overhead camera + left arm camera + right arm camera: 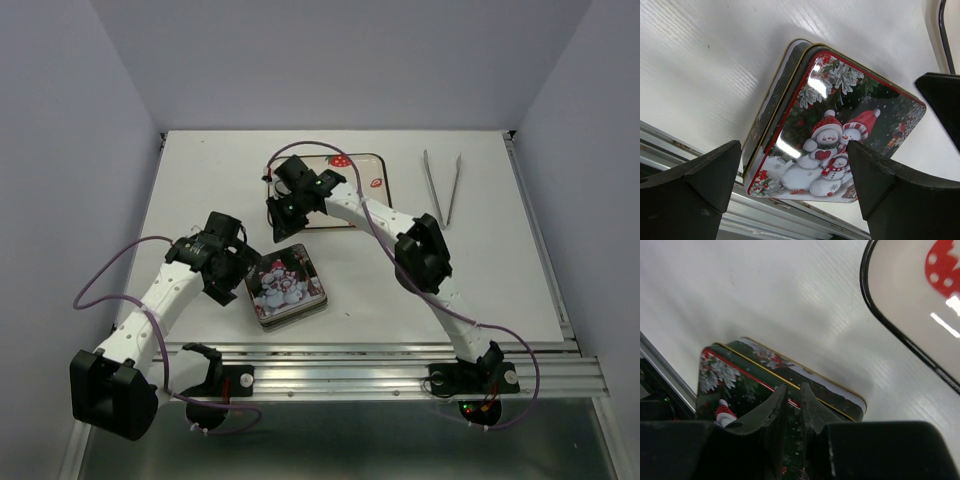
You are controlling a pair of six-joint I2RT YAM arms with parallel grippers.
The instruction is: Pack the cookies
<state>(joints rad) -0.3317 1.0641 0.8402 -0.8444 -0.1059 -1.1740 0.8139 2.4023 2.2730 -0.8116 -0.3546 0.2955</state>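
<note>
A square tin [286, 287] with a snowman lid lies shut on the white table near the front edge. No cookies show in any view. My left gripper [240, 270] hovers at the tin's left side, jaws wide open and empty; in the left wrist view the tin [840, 100] lies between and beyond that gripper [794, 150]. My right gripper [276, 222] hangs just behind the tin's far edge. In the right wrist view this gripper [794, 387] has its fingers almost together with nothing between them, over the tin [740, 370].
A cream tray [362, 172] with a dark rim and printed strawberries sits at the back centre, partly under the right arm; its rim shows as tray [900, 300]. Metal tongs [443, 185] lie at the back right. A metal rail [380, 365] runs along the near edge.
</note>
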